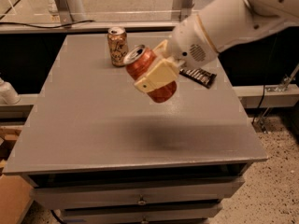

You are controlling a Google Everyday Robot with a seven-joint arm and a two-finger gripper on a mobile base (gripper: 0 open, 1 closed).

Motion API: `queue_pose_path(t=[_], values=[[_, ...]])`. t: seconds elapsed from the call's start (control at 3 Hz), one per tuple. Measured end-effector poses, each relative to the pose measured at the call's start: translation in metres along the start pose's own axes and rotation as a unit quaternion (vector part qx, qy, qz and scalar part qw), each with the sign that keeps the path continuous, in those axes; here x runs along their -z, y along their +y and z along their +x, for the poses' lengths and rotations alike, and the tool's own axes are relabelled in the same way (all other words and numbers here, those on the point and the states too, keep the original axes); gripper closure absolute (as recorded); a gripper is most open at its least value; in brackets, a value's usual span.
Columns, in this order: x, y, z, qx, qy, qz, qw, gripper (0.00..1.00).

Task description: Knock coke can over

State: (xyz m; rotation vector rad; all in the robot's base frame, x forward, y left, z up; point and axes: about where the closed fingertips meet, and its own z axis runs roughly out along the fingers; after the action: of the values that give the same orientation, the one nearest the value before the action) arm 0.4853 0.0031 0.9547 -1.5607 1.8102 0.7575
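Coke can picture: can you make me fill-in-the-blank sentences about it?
The end effector grips the red aluminium coke can in the air above the grey ___.
The held can's silver top is ___, not level.
The bronze-brown drink can stands ___ at the back of the table.
Missing: table; tilted; upright.

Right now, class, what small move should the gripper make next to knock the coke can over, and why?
Probably lower it: the gripper holds the coke can tilted, clear of the table, with its shadow below. Setting it down leaning, away from the bronze can, should leave it on its side.
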Motion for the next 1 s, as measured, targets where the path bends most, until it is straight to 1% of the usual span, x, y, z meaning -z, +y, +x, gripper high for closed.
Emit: queue_pose_path(t=[0.33, 0.67, 1.0], values=[[-0.034, 0.000, -0.010, 0.014, 0.041, -0.015, 0.9989, 1.00], [-0.035, 0.005, -0.014, 0.033, 0.062, -0.007, 0.9975, 1.00], [-0.053, 0.021, -0.030, 0.081, 0.110, 0.020, 0.9904, 1.00]])
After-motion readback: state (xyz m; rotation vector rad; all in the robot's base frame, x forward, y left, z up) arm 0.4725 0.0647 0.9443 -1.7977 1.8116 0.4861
